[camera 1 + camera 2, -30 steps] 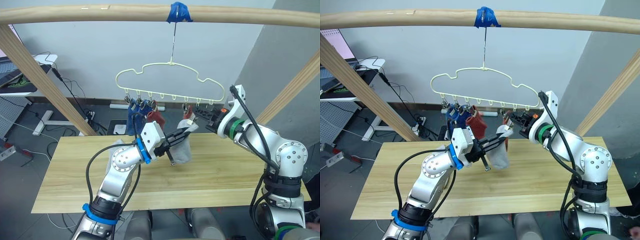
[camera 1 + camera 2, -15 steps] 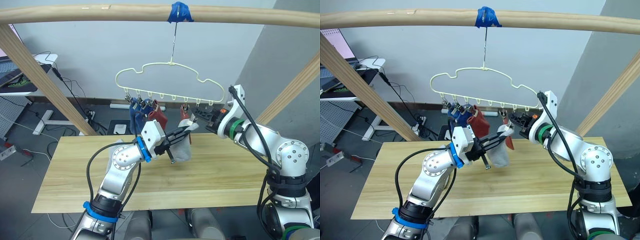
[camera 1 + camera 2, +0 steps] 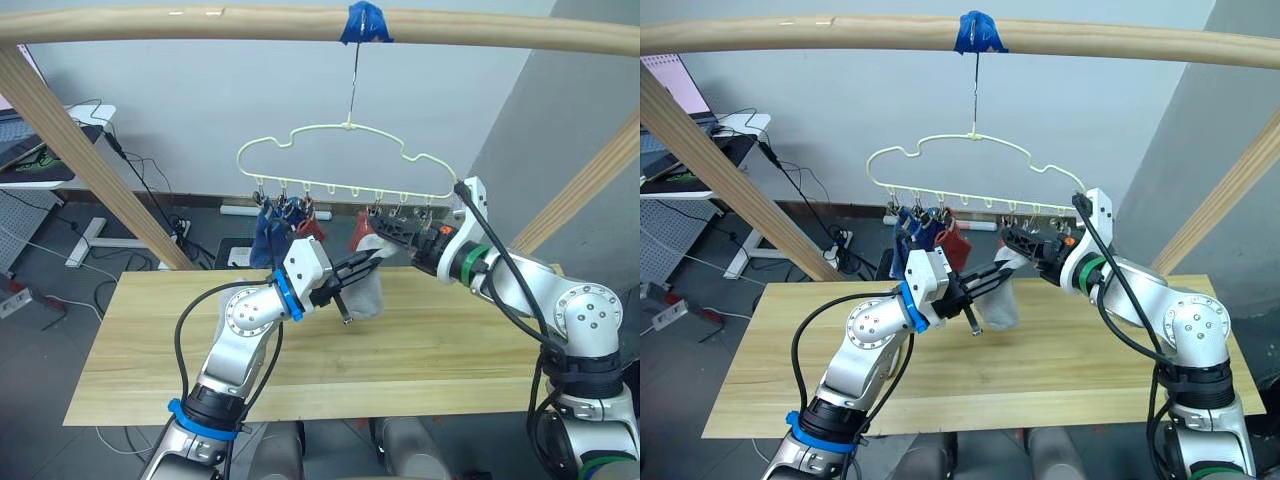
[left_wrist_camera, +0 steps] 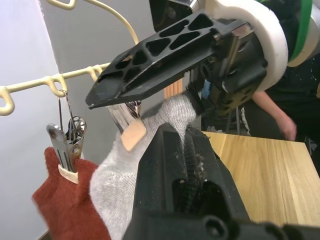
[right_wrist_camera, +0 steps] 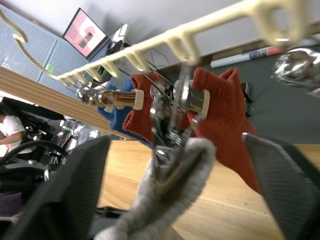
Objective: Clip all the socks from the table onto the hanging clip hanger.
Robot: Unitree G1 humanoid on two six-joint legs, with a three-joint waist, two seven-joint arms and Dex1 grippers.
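Note:
The pale yellow clip hanger point(image 3: 346, 127) hangs from the beam above the table point(image 3: 450, 350). Two blue socks point(image 3: 267, 238) and two rust red socks point(image 3: 362, 230) hang from its clips. My left gripper point(image 3: 368, 262) is shut on a light grey sock point(image 3: 370, 292) and holds its top edge up at a metal clip point(image 5: 172, 115). My right gripper point(image 3: 386, 230) is open, with one finger on each side of that clip. What looks like another grey sock point(image 3: 228, 290) lies on the table behind my left forearm.
A thick wooden beam with blue tape point(image 3: 365, 22) runs overhead on slanted wooden posts point(image 3: 90, 160) at both sides. A desk with a monitor point(image 3: 675, 85) and floor cables lie beyond the table's left end. A person point(image 4: 272, 117) is beyond the table's right end.
My right gripper has opened wide and now stands around the clip at the grey sock's top. My left gripper still holds the grey sock in about the same place.

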